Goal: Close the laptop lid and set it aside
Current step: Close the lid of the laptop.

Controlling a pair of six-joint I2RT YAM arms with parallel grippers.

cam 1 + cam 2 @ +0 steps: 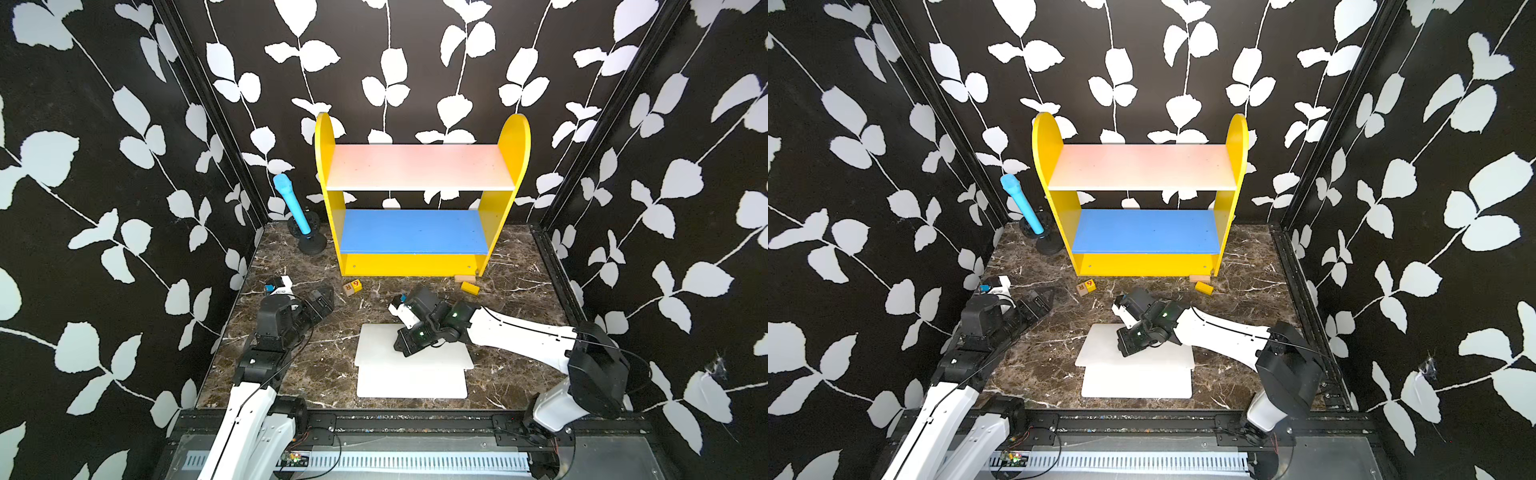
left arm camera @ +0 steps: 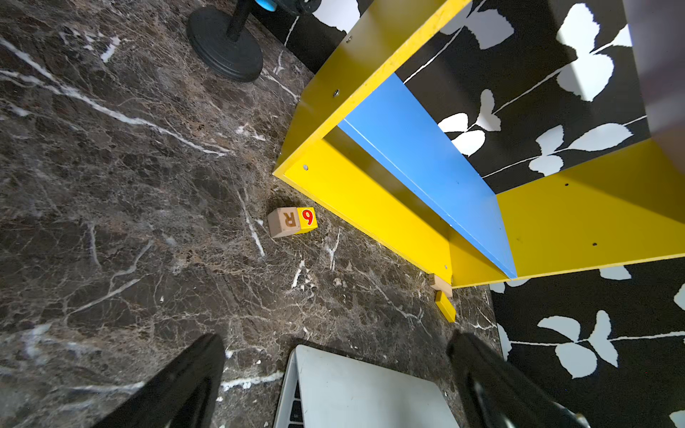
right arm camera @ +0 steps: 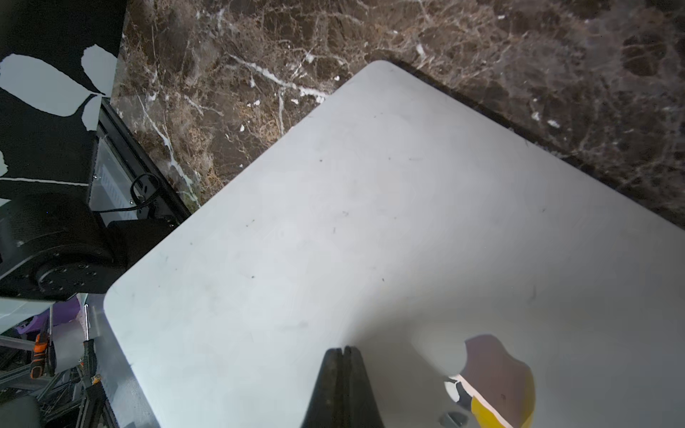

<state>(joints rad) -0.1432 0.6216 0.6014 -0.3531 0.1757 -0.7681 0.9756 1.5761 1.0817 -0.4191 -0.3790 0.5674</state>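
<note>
The laptop point(image 1: 411, 384) sat near the desk's point(image 1: 291, 365) front edge, its lid point(image 1: 374, 345) low but ajar under the pinched-shut, empty right fingers point(image 3: 331, 389), the left fingers point(image 2: 178, 385) wide and empty, with setting it aside not yet begun.

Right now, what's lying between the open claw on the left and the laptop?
Nothing but bare marble tabletop lies between the left gripper and the laptop, as both top views show.

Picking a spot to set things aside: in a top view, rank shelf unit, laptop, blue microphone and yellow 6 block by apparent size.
1. shelf unit
2. laptop
3. blue microphone, farther back, so somewhat shrunk
4. yellow 6 block
</note>
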